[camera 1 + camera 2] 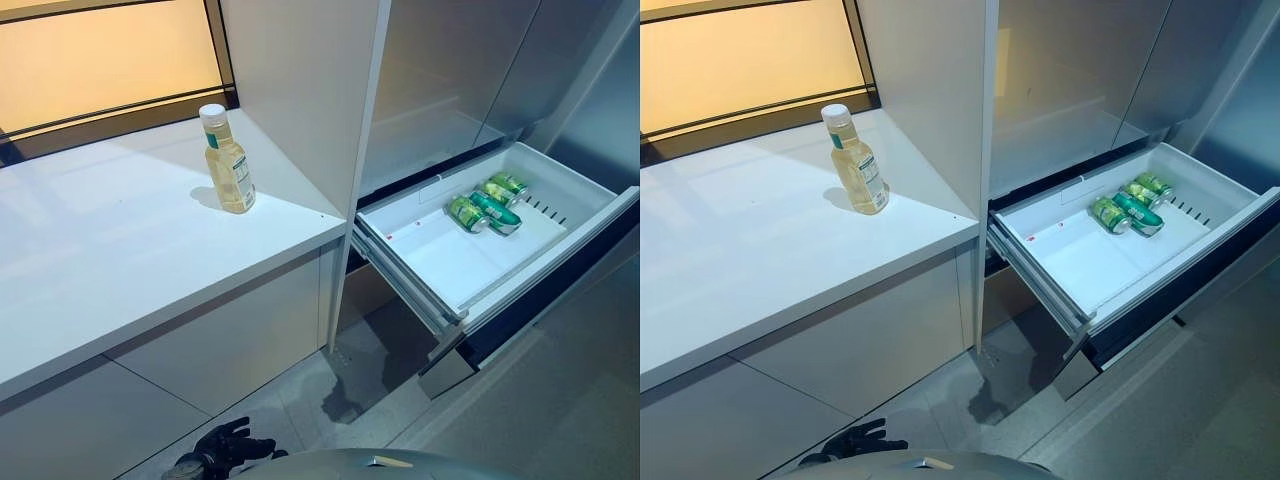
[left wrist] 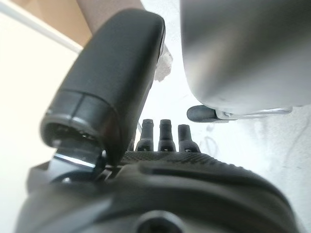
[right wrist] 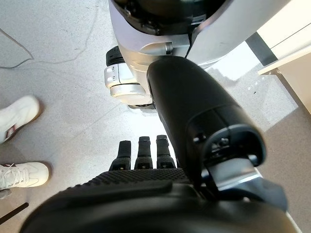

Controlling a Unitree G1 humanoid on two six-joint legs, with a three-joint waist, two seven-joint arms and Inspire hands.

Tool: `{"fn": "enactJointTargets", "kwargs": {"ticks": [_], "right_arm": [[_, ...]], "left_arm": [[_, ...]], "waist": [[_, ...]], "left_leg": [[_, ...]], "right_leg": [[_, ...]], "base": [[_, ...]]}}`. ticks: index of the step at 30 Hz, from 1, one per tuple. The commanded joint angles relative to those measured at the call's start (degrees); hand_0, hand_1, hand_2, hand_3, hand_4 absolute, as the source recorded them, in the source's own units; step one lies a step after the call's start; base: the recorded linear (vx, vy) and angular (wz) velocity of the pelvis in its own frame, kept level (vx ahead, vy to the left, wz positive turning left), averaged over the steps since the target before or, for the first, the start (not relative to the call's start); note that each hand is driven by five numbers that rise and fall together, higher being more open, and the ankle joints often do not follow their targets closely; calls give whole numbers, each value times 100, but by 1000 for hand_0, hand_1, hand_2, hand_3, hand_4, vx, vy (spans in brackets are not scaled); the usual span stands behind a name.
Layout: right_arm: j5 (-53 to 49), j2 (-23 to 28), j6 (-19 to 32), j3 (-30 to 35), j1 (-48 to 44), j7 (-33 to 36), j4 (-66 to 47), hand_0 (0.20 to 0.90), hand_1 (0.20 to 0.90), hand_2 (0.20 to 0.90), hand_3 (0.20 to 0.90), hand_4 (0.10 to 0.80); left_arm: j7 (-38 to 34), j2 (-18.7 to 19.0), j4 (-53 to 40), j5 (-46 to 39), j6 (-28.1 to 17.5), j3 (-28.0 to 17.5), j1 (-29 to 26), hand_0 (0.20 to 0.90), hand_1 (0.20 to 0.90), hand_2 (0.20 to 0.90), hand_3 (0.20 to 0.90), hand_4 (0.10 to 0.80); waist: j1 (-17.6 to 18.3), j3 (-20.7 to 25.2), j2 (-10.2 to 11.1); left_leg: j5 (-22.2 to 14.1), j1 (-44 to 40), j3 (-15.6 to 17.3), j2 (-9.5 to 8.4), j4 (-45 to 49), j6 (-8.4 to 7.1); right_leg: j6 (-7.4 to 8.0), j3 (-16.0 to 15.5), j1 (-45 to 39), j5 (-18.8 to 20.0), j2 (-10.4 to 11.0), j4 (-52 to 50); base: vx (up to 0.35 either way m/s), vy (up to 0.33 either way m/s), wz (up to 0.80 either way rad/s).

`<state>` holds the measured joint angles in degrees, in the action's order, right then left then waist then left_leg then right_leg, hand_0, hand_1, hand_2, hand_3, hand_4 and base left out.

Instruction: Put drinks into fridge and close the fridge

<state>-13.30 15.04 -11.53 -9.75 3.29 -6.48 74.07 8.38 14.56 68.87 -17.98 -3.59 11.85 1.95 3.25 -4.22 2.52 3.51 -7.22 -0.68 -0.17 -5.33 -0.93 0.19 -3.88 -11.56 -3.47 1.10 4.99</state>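
A bottle of pale yellow drink (image 1: 228, 165) with a white cap stands upright on the white counter (image 1: 110, 260), near its right end. To the right, the fridge's white drawer (image 1: 440, 265) is pulled out low, and green cans (image 1: 485, 208) lie on their sides at its far end. My left hand (image 1: 225, 450) hangs low near the floor, below the counter's front, far from the bottle; in the left wrist view (image 2: 165, 136) its fingers are straight and hold nothing. My right hand (image 3: 141, 150) hangs over the floor, fingers straight and empty.
A tall white panel (image 1: 300, 90) stands between the counter and the grey fridge doors (image 1: 450, 70) above the drawer. A window ledge (image 1: 110, 125) runs behind the counter. A person's white shoes (image 3: 17, 114) stand on the floor beside me.
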Motion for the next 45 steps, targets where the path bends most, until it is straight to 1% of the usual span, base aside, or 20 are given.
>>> {"fn": "enactJointTargets", "kwargs": {"ticks": [1,3,6,9,11,13,15,17,18,21,24,27,30,32,34,36,37,38,39,45], "right_arm": [[-93,-98,-35,-64,-254,-132,70,900,900,900,900,800],[-82,-76,-44,-114,-261,-125,44,900,900,900,900,800],[-4,-26,-65,-178,-277,-142,4,900,900,900,900,800],[81,42,-85,-257,-306,-175,-44,900,900,900,900,800],[133,78,-60,-285,-304,-208,-52,900,900,900,900,800],[153,94,-44,-343,-307,-209,-79,900,900,900,900,800],[185,99,-30,-365,-304,-209,-95,900,900,900,900,800],[187,102,-41,-384,-313,-201,-106,900,900,900,900,800],[186,126,-42,-385,-323,-216,-111,900,900,900,900,800],[181,153,-33,-370,-342,-224,-95,900,900,900,900,800],[182,118,6,-331,-377,-210,-65,900,900,900,900,800],[107,105,13,-276,-326,-129,-187,900,900,900,900,800],[21,100,42,-219,-261,-50,-264,900,900,900,900,800],[-34,80,71,-164,-210,5,-294,900,900,900,900,800],[-97,47,122,-167,-192,47,-250,900,900,900,900,800],[-163,27,165,-166,-173,67,-230,900,900,900,900,800],[-221,12,207,-158,-143,64,-210,900,900,900,900,800],[-268,2,222,-167,-132,67,-203,900,900,900,900,800],[-272,-1,222,-171,-133,67,-204,900,900,900,900,800],[-397,-18,327,-176,-63,21,-144,900,900,900,900,800]], "left_arm": [[153,-182,-169,730,-607,415,-448,900,900,900,900,800],[104,-99,-340,1288,-992,737,-509,900,900,900,900,800],[82,19,-723,1867,-1297,1122,-609,900,900,900,900,800],[73,169,-1292,2236,-1357,1610,-755,900,900,900,900,800],[18,280,-1622,2507,-1277,1897,-862,900,900,900,900,800],[-139,380,-1876,2575,-1168,2157,-997,900,900,900,900,800],[-207,450,-2091,2527,-1208,2197,-1096,900,900,900,900,800],[-91,501,-2329,2406,-1202,2227,-1205,900,900,900,900,800],[11,592,-2735,2418,-1139,2294,-1340,900,900,900,900,800],[204,750,-3293,2340,-1036,2449,-1512,900,900,900,900,800],[254,948,-3644,2282,-1457,2733,-1513,900,900,900,900,800],[115,1253,-4322,2467,-1762,2709,-1341,900,900,900,900,800],[406,1627,-5297,2259,-1673,2551,-1314,900,900,900,900,800],[717,1860,-6125,1962,-1540,2352,-1326,900,900,900,900,800],[919,2039,-6708,1621,-1556,2210,-1374,900,900,900,900,800],[1151,2137,-7159,1151,-1497,2039,-1404,900,900,900,900,800],[1361,2231,-7569,707,-1503,1863,-1415,900,900,900,900,800],[1497,2259,-7834,384,-1434,1744,-1441,900,900,900,900,800],[1511,2266,-7883,335,-1426,1718,-1435,900,900,900,900,800],[1870,2235,-8545,-1152,-1563,1199,-1552,900,900,900,900,800]], "waist": [[-139,-70,-161],[-110,-80,-189],[-67,-98,-225],[-10,-114,-268],[24,-122,-290],[66,-122,-310],[91,-126,-317],[99,-137,-319],[97,-143,-325],[92,-135,-349],[62,-128,-355],[0,-194,-380],[-51,-239,-416],[-99,-237,-443],[-137,-213,-451],[-168,-191,-446],[-202,-161,-437],[-224,-150,-431],[-224,-149,-428],[-290,-90,-380]], "left_leg": [[-636,-82,105,-100,102,132],[-632,-84,119,-93,92,124],[-632,-94,147,-82,78,115],[-634,-87,182,-69,74,108],[-638,-88,199,-58,69,104],[-632,-70,203,-52,63,103],[-622,-67,180,-59,53,102],[-620,-68,175,-63,50,106],[-616,-52,171,-58,54,110],[-610,-40,154,-61,52,109],[-608,7,166,-45,51,110],[-596,45,110,-57,53,118],[-569,80,32,-83,60,128],[-552,107,-26,-105,62,140],[-538,118,-65,-111,55,141],[-534,124,-95,-116,48,141],[-531,131,-126,-118,42,143],[-524,139,-140,-118,40,142],[-523,141,-143,-118,40,142],[-521,154,-230,-140,33,153]], "right_leg": [[372,-94,463,184,-15,-259],[380,-82,480,184,-21,-276],[400,-61,498,182,-28,-297],[416,-31,533,176,-35,-323],[430,-24,542,170,-35,-333],[439,-3,573,166,-37,-350],[448,18,586,171,-39,-356],[451,17,584,177,-33,-349],[448,8,588,186,-30,-336],[459,-10,589,194,-23,-327],[449,-21,634,175,-28,-342],[440,-73,641,173,-14,-336],[426,-116,629,180,-3,-314],[430,-162,608,191,9,-278],[435,-190,590,206,16,-246],[436,-208,572,214,21,-217],[437,-224,559,225,26,-195],[435,-232,561,231,27,-193],[434,-233,562,232,27,-192],[412,-223,561,263,22,-167]], "base": [[0,0,0],[0,0,0],[0,0,0],[-6,10,0],[0,0,0],[0,0,0],[0,0,0],[0,0,0],[0,0,0],[0,0,0],[-28,-6,1],[-62,11,1],[-49,15,9],[-35,1,12],[-10,-14,7],[-7,-23,9],[-10,-35,11],[-10,-31,11],[-14,-26,12],[-13,-25,6]]}}
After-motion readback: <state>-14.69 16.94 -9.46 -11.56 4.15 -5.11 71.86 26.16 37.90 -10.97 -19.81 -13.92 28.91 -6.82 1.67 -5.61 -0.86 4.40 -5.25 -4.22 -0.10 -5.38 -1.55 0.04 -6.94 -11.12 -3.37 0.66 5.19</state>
